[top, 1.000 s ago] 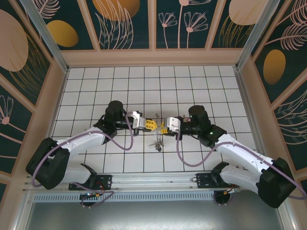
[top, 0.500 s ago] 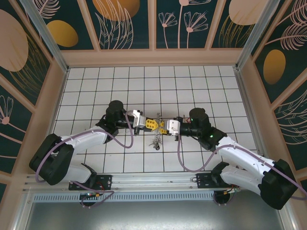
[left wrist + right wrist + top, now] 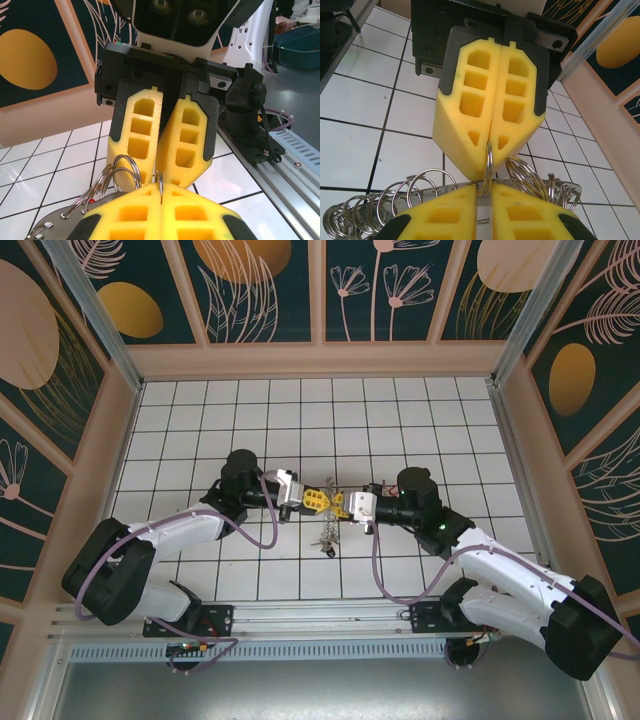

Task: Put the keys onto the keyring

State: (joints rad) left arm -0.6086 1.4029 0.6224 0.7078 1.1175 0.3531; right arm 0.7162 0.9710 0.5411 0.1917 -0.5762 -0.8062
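Observation:
My two grippers meet tip to tip above the middle of the tiled table. The keyring [image 3: 445, 188] is a flat silvery band with holes, carrying several split rings [image 3: 427, 180]. My right gripper [image 3: 485, 190] is slightly open at that band. My left gripper [image 3: 161, 187] is shut on one small split ring [image 3: 488, 162], pinched edge-on at the band's rim. From above, the left gripper [image 3: 318, 500] and right gripper [image 3: 338, 506] touch. A bunch of small keys [image 3: 325, 536] with a dark tag shows just below them. The rest of the hoop is hidden.
The white tiled table [image 3: 250, 430] is walled by a pale wooden rim [image 3: 320, 360] and patterned panels. An aluminium rail [image 3: 320, 615] with both arm bases runs along the near edge. Free tiles lie on every side of the grippers.
Both arms have shifted a little, the right elbow drifting right. The grippers stay tip to tip at the ring and band, and the bunch of keys stays under them.

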